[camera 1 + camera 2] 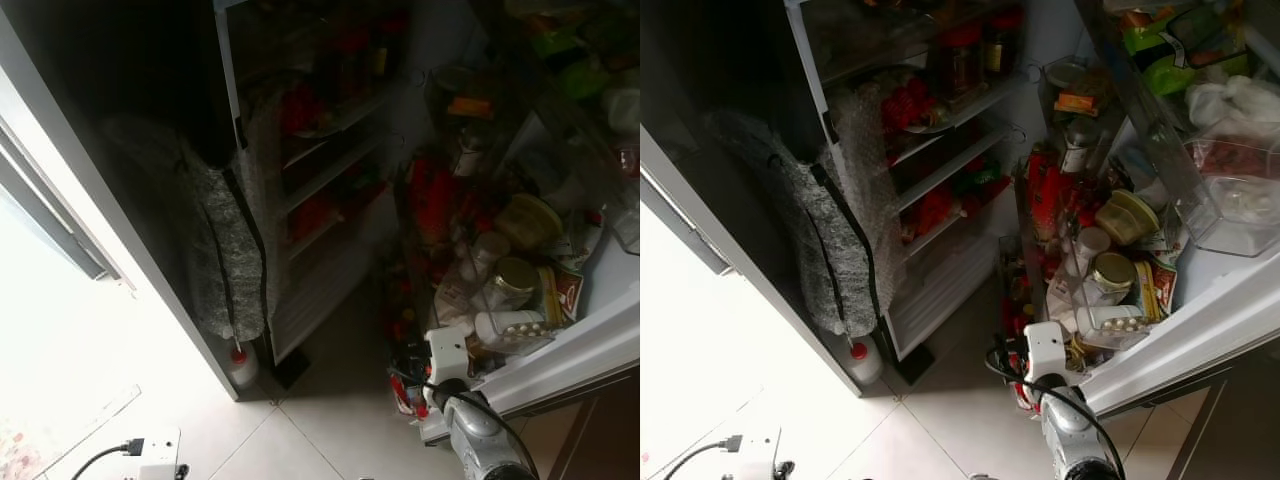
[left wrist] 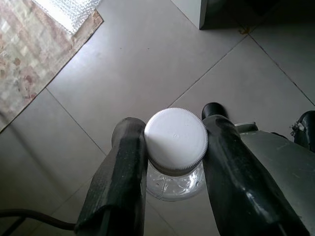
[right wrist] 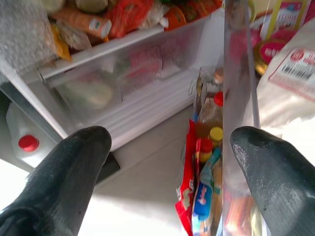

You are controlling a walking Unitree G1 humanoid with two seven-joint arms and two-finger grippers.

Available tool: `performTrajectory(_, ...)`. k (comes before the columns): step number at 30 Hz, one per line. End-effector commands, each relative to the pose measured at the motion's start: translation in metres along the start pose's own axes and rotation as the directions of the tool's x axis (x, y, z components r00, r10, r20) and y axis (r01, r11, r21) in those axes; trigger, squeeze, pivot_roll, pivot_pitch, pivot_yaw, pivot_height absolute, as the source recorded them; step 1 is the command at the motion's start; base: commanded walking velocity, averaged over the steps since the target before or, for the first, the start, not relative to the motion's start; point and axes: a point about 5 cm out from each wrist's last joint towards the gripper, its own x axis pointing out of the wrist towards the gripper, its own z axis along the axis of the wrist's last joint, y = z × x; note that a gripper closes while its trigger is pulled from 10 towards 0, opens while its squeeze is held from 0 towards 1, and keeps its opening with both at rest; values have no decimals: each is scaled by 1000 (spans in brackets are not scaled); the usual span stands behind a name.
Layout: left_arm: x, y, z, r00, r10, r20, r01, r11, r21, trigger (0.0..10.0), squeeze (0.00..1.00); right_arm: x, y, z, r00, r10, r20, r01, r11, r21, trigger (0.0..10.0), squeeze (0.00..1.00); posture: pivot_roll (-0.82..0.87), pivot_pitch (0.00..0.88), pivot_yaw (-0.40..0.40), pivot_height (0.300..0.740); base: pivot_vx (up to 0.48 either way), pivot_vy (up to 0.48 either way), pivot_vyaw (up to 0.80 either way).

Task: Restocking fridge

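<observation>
My left gripper (image 2: 173,123) is shut on a clear plastic bottle with a white screw cap (image 2: 175,140), one finger on each side of its neck, above the tiled floor. My right gripper (image 3: 170,140) is open with its fingers wide apart and nothing between them. It is low down between the open fridge's bottom drawer (image 3: 123,73) and the edge of the fridge door (image 3: 236,98). My right arm (image 1: 480,430) reaches forward at the foot of the door. The fridge shelves (image 1: 950,165) are crowded with red packets and jars. The door shelf (image 1: 1200,330) holds jars, tubs and packets.
Sauce bottles (image 3: 206,162) stand in the door's lowest shelf. A white jug with a red cap (image 1: 862,362) sits by the fridge's left corner. Grey padding (image 1: 835,250) hangs on the fridge side. A rug (image 2: 29,54) lies on the floor.
</observation>
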Motion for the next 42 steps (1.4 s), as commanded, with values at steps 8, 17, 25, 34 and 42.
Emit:
performTrajectory(8, -2, 1, -8, 1000, 12, -26, -12, 1000, 15, 10000, 0, 9, -4, 29, 991, -3, 133, 4, 1000, -9, 10000, 0, -110, 167, -35, 740, 0, 0, 0)
performTrajectory(17, -2, -2, -7, 1000, 10, -21, -10, 1000, 23, 10000, 0, 14, -8, 45, 981, -15, 193, 20, 999, -26, 10000, 0, -108, 166, -37, 740, 0, 0, 0)
performTrajectory(25, -2, -4, -6, 1000, 7, -16, -7, 1000, 28, 10000, 0, 11, -17, 43, 981, -70, 181, 77, 997, -30, 10000, 0, -110, 166, -39, 740, 0, 0, 0)
performTrajectory(34, -2, -5, -6, 1000, 4, -12, -4, 999, 35, 10000, 0, 1, -41, 29, 978, -169, 119, 174, 985, -25, 10000, 0, -110, 167, -37, 740, 0, 0, 0)
performTrajectory(42, -2, -4, -5, 1000, 5, -9, -4, 999, 43, 10000, 0, -21, -76, 11, 950, -309, 44, 310, 951, -13, 10000, 0, -111, 166, -35, 740, 0, 0, 0)
